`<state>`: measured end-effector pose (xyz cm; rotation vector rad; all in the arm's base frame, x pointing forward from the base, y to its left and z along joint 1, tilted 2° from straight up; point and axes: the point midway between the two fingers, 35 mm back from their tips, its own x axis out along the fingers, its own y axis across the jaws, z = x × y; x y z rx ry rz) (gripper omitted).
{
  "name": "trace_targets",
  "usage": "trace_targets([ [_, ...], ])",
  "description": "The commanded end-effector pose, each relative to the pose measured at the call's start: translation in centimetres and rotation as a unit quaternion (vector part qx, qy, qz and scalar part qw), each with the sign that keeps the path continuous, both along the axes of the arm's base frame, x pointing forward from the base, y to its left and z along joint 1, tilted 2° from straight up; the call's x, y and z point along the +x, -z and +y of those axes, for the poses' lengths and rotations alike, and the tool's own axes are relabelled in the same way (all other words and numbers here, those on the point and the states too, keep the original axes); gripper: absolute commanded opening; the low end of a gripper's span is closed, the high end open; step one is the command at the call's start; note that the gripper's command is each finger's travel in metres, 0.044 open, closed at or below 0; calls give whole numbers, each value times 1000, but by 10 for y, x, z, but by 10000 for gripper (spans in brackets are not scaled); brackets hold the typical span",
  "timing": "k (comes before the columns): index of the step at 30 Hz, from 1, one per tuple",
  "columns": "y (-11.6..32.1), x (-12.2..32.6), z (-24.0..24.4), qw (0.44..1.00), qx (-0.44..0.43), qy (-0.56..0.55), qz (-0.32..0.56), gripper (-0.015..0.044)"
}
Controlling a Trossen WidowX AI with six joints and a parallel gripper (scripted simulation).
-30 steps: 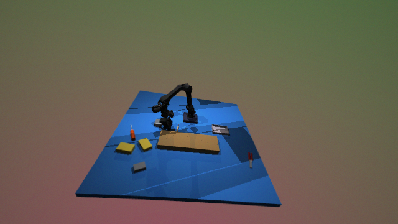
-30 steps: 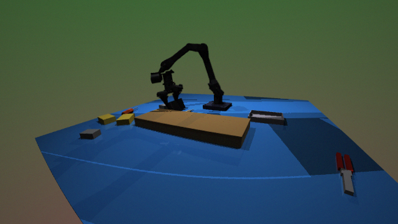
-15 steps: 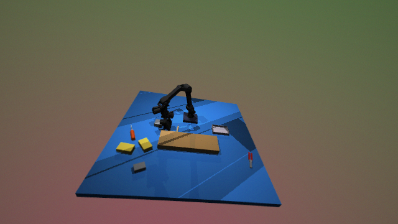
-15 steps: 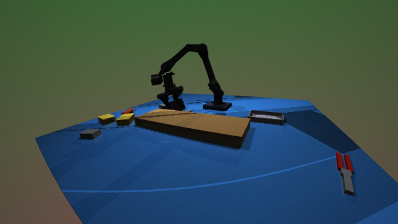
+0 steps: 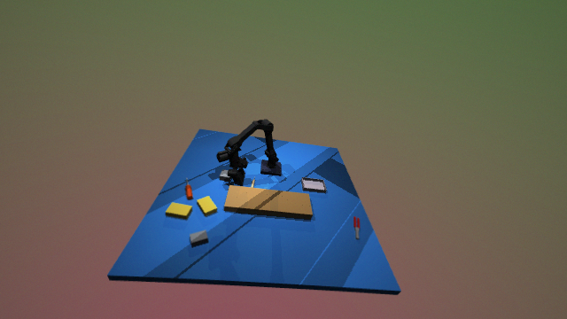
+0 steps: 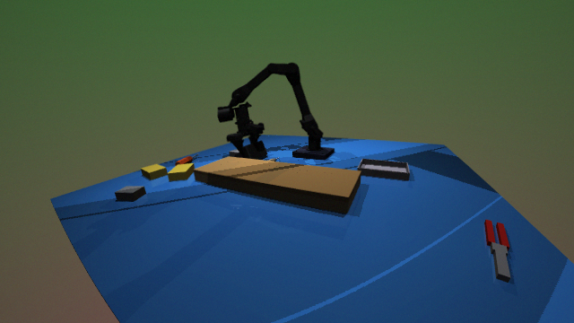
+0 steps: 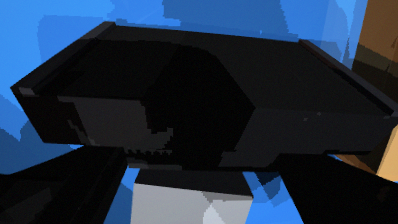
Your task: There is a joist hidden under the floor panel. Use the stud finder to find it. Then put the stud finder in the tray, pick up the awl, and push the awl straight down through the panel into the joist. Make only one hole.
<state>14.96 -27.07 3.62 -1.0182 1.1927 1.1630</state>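
Note:
The black stud finder (image 5: 238, 175) (image 6: 257, 148) (image 7: 195, 100) stands behind the left end of the tan floor panel (image 5: 288, 205) (image 6: 309, 179) (image 7: 384, 22). My gripper (image 5: 236, 182) (image 6: 251, 155) (image 7: 205, 138) points down and is shut on the stud finder's body, its fingers wide apart. Whether the stud finder touches the table is hidden. A thin tan tool (image 5: 253, 182) (image 6: 272, 160), perhaps the awl, lies behind the panel, partly hidden. The tray (image 5: 314, 190) (image 6: 384, 175) is right of the panel and empty. No hole is discernible in the panel at this size.
A grey block (image 5: 224, 175) (image 6: 234, 152) (image 7: 190, 202) is close beside the gripper. An orange-handled tool (image 5: 189, 192) (image 6: 184, 160), two yellow blocks (image 5: 179, 210) (image 5: 206, 205) and another grey block (image 5: 198, 237) (image 6: 130, 193) lie left. Red-handled pliers (image 5: 357, 227) (image 6: 500, 251) lie far right.

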Motion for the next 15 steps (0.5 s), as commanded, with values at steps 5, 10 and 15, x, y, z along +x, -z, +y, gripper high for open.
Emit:
trace_targets([
  [5,-16,1,-2,1000,-2,-3,-3,0],
  [10,-25,2,-2,1000,-3,-3,-3,0],
  [15,-34,2,-2,1000,-3,-3,-3,0],
])
